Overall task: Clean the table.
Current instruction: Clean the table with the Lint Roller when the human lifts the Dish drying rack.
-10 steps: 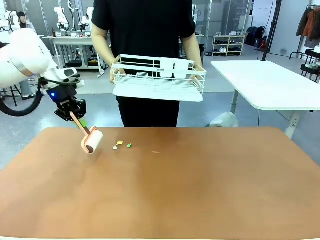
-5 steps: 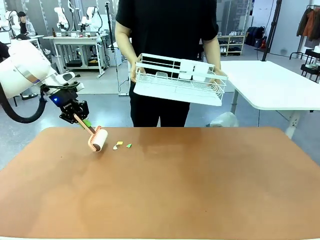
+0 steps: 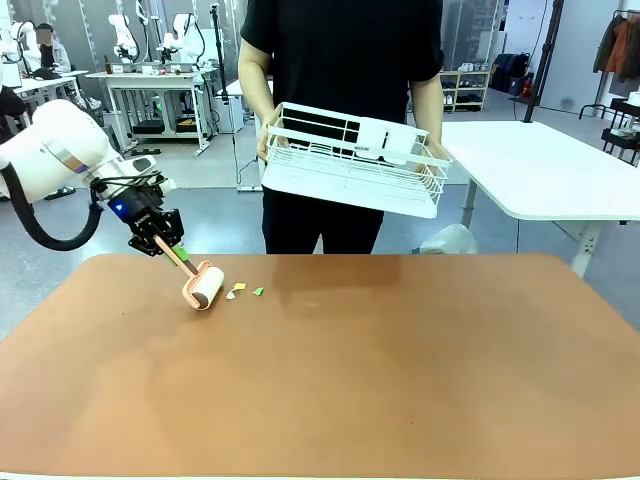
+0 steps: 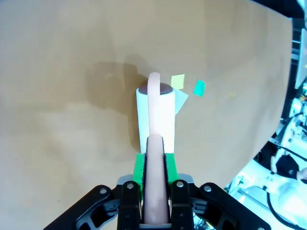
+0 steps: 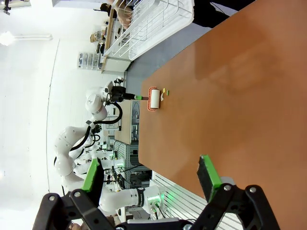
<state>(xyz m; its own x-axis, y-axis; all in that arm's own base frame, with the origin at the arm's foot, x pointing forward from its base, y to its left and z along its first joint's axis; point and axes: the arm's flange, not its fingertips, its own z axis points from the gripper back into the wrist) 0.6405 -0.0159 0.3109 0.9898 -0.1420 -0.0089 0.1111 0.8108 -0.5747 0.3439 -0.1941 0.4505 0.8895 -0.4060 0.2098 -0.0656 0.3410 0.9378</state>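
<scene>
Cleaning is barely started, by our read. The table (image 3: 400, 380) is bare except for three paper scraps (image 3: 240, 290) near its far-left part: white, yellow and green. None is picked up yet. The roller (image 3: 207, 286) sits on the top just beside them. In the left wrist view the white scrap (image 4: 181, 99) touches the drum's side, and the yellow and green ones lie just past it. What's left is to roll over all three.

The left arm comes in over the far-left corner with its wrist pitched down. The left gripper (image 3: 160, 235) is clamped on the roller's handle, which slants down toward the scraps. The right gripper (image 5: 151, 177) is spread wide and empty at the table's edge, well apart from the scraps. A person holds a white rack (image 3: 350, 160) above the far edge, clear of the top.
</scene>
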